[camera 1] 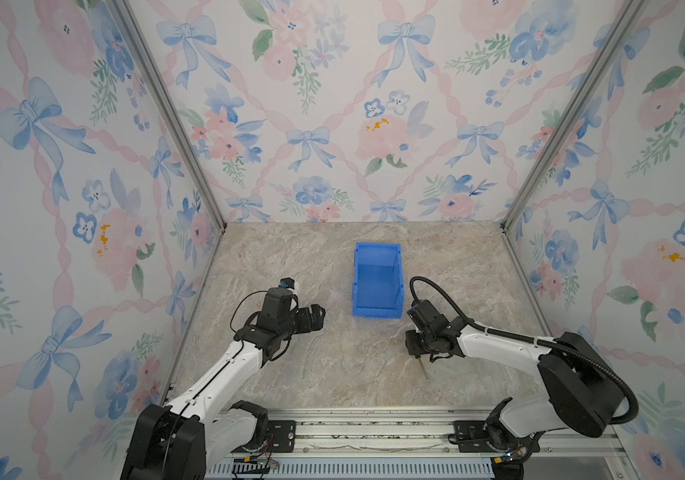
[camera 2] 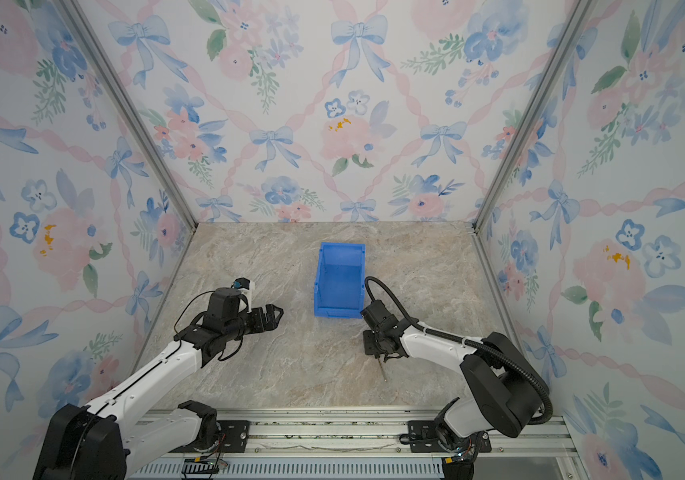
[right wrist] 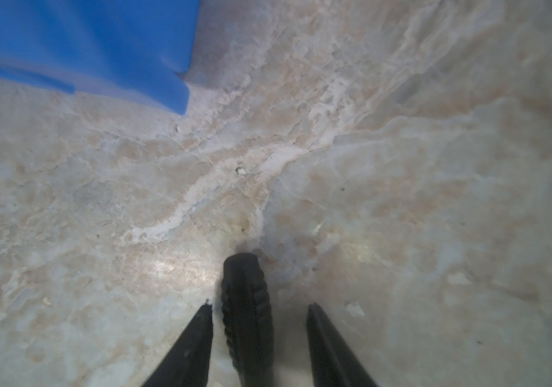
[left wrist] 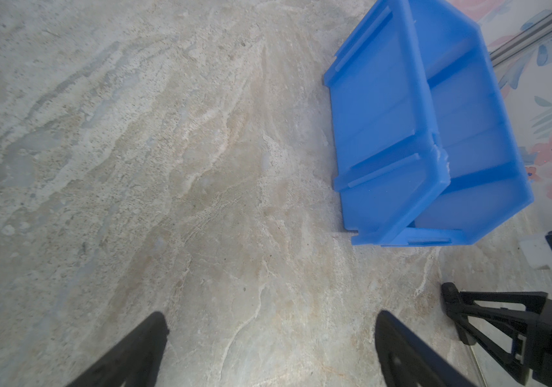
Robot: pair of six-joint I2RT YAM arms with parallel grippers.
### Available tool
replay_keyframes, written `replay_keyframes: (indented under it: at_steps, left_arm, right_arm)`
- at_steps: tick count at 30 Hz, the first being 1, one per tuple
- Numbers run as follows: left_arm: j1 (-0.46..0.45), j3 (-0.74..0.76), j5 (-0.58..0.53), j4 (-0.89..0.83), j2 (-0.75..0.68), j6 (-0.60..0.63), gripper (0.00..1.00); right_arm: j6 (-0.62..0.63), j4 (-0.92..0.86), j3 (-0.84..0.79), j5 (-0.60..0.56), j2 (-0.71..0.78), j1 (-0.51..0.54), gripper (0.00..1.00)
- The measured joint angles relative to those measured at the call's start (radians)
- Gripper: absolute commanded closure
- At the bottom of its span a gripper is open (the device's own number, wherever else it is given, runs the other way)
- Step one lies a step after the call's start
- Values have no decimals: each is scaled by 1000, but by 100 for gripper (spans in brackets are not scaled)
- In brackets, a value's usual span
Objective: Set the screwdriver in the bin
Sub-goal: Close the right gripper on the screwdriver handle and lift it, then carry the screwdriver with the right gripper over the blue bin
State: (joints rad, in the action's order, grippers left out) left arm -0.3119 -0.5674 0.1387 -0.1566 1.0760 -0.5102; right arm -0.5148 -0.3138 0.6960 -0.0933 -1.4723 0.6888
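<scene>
The screwdriver lies on the marble table in front of the bin's right corner, its thin silver shaft [camera 1: 425,371] [camera 2: 382,370] sticking out toward the front edge. My right gripper [camera 1: 415,353] [camera 2: 376,353] is down over its black handle [right wrist: 246,301]. In the right wrist view the right gripper [right wrist: 260,304] straddles the handle, jaws partly apart, with a clear gap on one side and a narrow one on the other. The blue bin [camera 1: 376,282] [camera 2: 338,282] [left wrist: 418,134] [right wrist: 67,40] stands upright mid-table. My left gripper [camera 1: 319,313] [camera 2: 276,313] [left wrist: 272,317] hovers open and empty left of the bin.
Floral walls close the table in on three sides. An aluminium rail [camera 1: 374,432] with both arm bases runs along the front. Bare marble [camera 1: 332,365] lies between the two grippers and in front of the bin.
</scene>
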Motion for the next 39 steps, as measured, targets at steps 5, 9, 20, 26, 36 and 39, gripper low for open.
replay_keyframes:
  at_steps: [5, 9, 20, 26, 36, 39]
  left_arm:
    - [0, 0, -6, 0, 0, 0, 3]
    - [0, 0, -11, 0, 0, 0, 2]
    - [0, 0, -26, 0, 0, 0, 3]
    - [0, 0, -26, 1, -36, 9, 3]
    - [0, 3, -26, 5, -101, 39, 2]
    - [0, 8, -29, 5, -119, 39, 3]
  right_arm:
    - [-5, 11, 0, -4, -5, 0, 76]
    - [-3, 11, -1, -10, -1, 0, 91]
    - [-3, -105, 19, -19, 131, 13, 100]
    - [-10, -209, 142, -65, 195, 52, 100]
    - [-51, -316, 582, -154, 12, 60, 100]
    - [-58, -318, 697, -167, -82, 60, 100]
